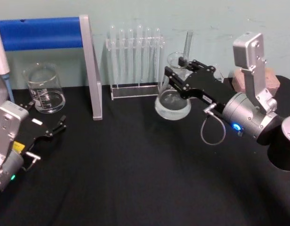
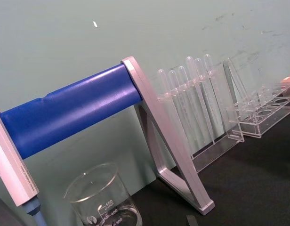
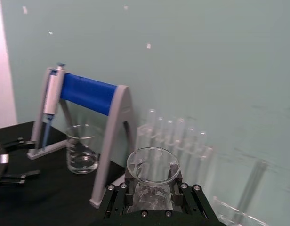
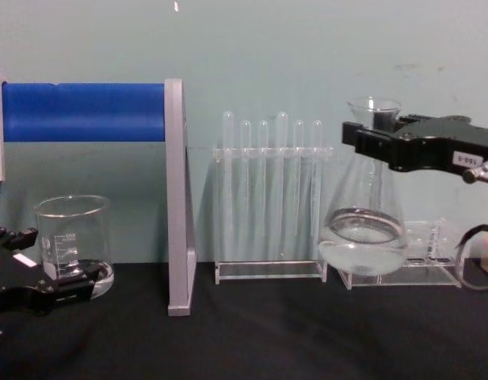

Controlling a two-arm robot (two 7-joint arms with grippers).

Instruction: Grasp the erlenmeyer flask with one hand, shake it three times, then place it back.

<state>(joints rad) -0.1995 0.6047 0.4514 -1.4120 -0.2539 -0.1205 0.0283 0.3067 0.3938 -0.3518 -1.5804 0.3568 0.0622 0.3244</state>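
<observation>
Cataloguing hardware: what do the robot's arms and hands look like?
Both are black, flat, two-jawed, on silver cylindrical wrists. The right hand has a white label, a looping grey cable and a blue light; the left hand a yellow sticker and green light.

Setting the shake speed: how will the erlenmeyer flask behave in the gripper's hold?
Probably bottom-heavy: liquid sits low in the erlenmeyer flask, well below the right gripper clamped on its neck, so it may swing. Smooth glass could slip between the jaws. Likely fragile, with the test tube rack close by.
</observation>
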